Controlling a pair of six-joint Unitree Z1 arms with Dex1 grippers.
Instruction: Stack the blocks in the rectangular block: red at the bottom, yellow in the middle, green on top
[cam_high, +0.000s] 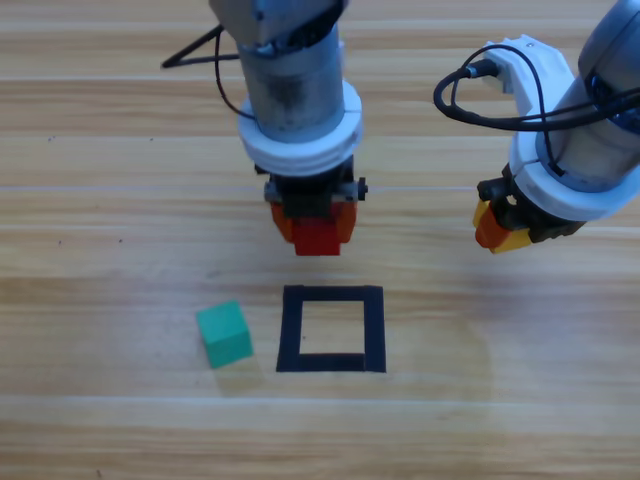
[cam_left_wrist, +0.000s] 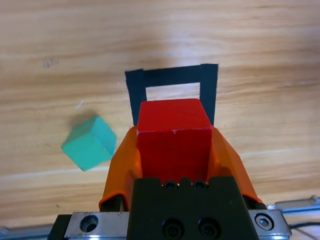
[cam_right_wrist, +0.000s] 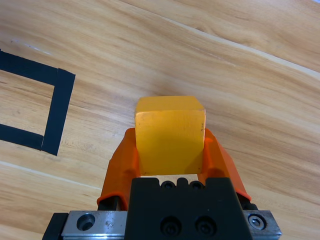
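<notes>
Two cubes are in my grippers and one lies loose on the wooden table (cam_high: 100, 420). My left gripper (cam_high: 316, 236) pinches the small matte red cube (cam_high: 317, 238) between its orange jaws; it hangs just beyond the far edge of the flat square outline of black tape (cam_high: 331, 328), not over its inside. From the left wrist I see the red cube's top face and the tape outline (cam_left_wrist: 171, 85) past it. My right gripper (cam_high: 503, 232) is off to the right of the outline, well apart from it, jaws pressed on the small matte yellow cube (cam_right_wrist: 170, 135). The small teal-green cube (cam_high: 224, 334) sits on the wood just left of the tape, turned slightly askew, touching nothing else.
</notes>
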